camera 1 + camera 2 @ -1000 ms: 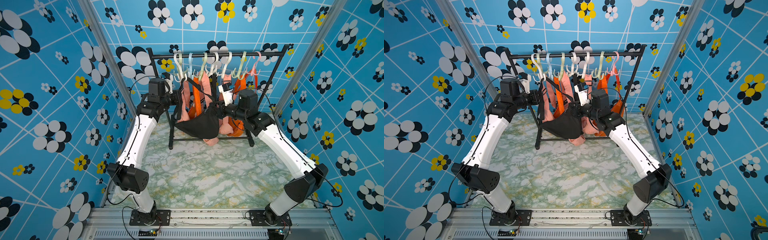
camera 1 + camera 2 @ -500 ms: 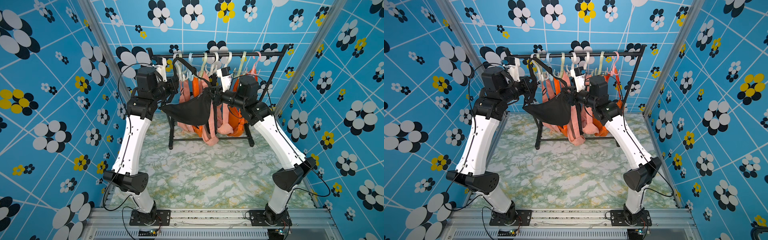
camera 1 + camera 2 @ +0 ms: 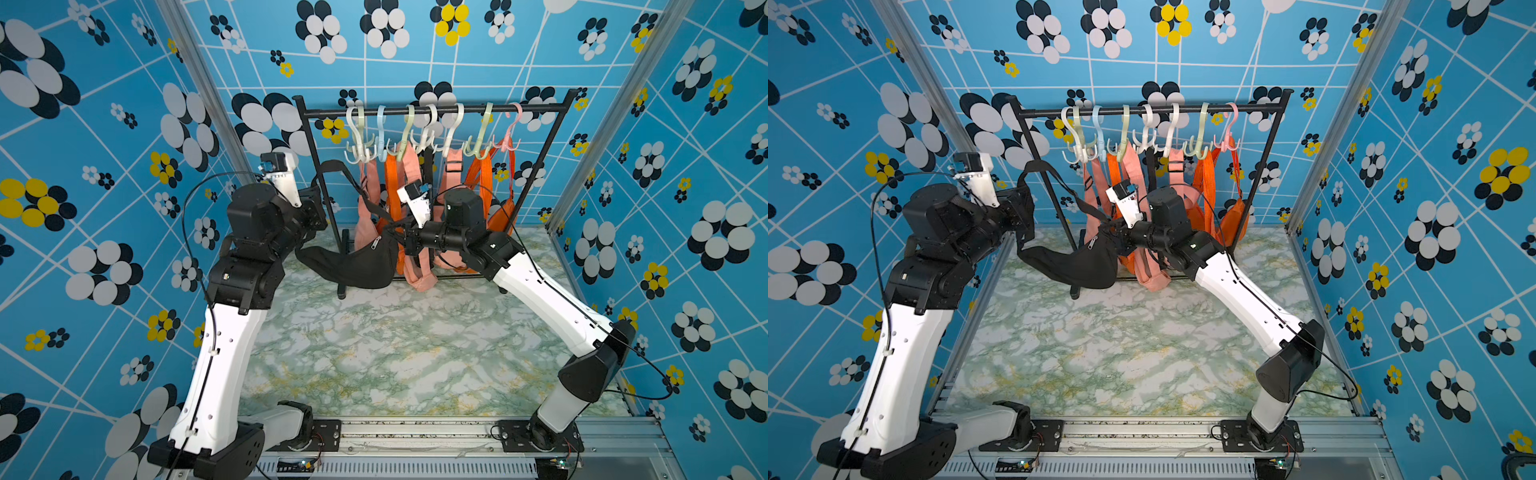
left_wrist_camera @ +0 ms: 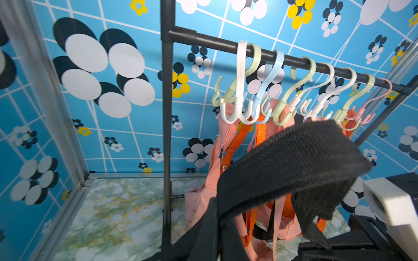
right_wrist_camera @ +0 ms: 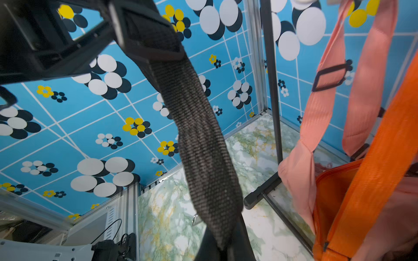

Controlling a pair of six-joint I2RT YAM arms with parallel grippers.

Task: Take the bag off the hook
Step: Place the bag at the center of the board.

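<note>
Blue walls (image 3: pixel 415 66), white grid lines plus black-white-yellow flower prints, box in green-veined marble worktop (image 3: pixel 395 353); black rack (image 3: pixel 540 107) at back wall, aluminium posts (image 3: pixel 201 83) in corners.

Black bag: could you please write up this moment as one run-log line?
black bag: off hooks, held at both ends | left fingers: shut on bag | right fingers: shut on bag | orange and pink bags: on rack

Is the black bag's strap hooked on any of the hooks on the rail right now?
No, in a top view the strap of the black bag loops free beside the hooks, touching none of them.
</note>
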